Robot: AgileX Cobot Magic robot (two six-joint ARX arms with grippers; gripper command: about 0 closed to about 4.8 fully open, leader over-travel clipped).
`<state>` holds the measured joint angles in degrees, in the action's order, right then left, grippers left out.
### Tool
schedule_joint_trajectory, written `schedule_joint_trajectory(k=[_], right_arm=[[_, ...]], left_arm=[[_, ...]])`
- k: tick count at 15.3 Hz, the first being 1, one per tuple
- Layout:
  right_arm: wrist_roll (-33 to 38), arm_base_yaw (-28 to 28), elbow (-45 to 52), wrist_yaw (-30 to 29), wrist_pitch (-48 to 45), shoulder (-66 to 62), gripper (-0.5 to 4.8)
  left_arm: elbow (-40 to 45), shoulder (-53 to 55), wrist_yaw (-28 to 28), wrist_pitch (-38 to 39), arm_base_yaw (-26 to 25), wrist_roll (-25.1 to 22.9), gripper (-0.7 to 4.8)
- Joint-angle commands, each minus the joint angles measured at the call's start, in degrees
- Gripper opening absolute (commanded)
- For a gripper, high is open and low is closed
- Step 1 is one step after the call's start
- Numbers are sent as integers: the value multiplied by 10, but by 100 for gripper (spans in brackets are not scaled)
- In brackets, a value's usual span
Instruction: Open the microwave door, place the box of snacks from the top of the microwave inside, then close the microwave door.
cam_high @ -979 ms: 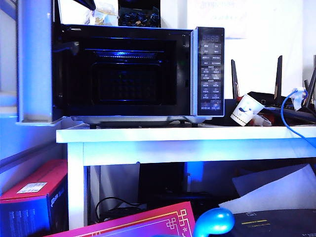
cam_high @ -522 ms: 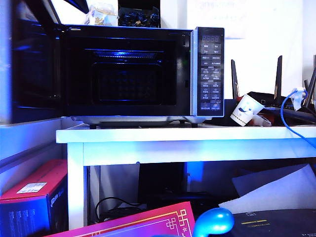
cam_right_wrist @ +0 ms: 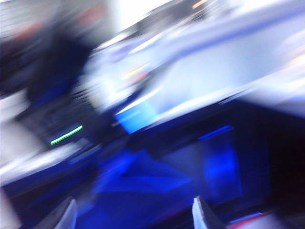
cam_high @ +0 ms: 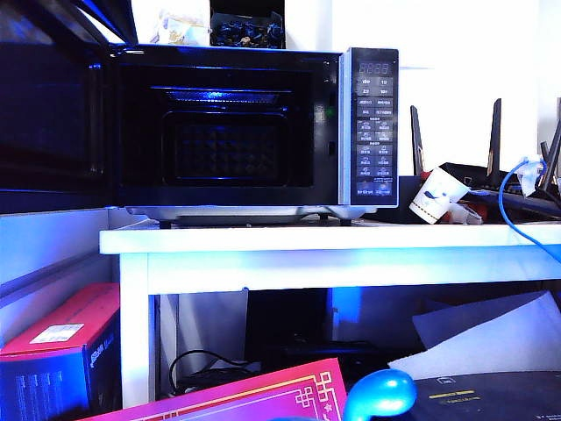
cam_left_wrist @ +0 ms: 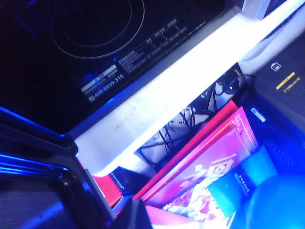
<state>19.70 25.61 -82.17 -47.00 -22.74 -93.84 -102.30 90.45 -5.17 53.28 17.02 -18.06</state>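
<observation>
Microwave door swung wide off the microwave at the table's left end, snack box on top, left gripper clenched empty by door, right gripper released, blurred.

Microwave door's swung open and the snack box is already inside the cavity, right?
Not quite. The microwave door is swung open, but the box of snacks sits on top of the microwave, beside a dark box. The cavity looks empty in the exterior view.
</observation>
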Motion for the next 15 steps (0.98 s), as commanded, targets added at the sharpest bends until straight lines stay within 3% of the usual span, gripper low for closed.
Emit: schedule_joint_trajectory(k=[1, 3, 8, 13, 14, 15], right_arm=[[-82, 2, -3, 124, -9, 2, 479], [-112, 2, -3, 141, 17, 3, 479], [-112, 2, -3, 141, 36, 3, 479], [-112, 2, -3, 139, 37, 2, 479], [-112, 2, -3, 139, 37, 2, 479], [-112, 2, -3, 140, 37, 2, 479]], left_arm=[[-2, -3, 3, -32, 0, 12, -6], [-2, -2, 3, -101, 0, 44, -6], [-2, 1, 5, -271, 0, 100, -6], [-2, 20, 3, -305, 0, 130, 13], [-2, 20, 3, -312, 0, 135, 140], [-2, 21, 5, -326, 0, 153, 364]])
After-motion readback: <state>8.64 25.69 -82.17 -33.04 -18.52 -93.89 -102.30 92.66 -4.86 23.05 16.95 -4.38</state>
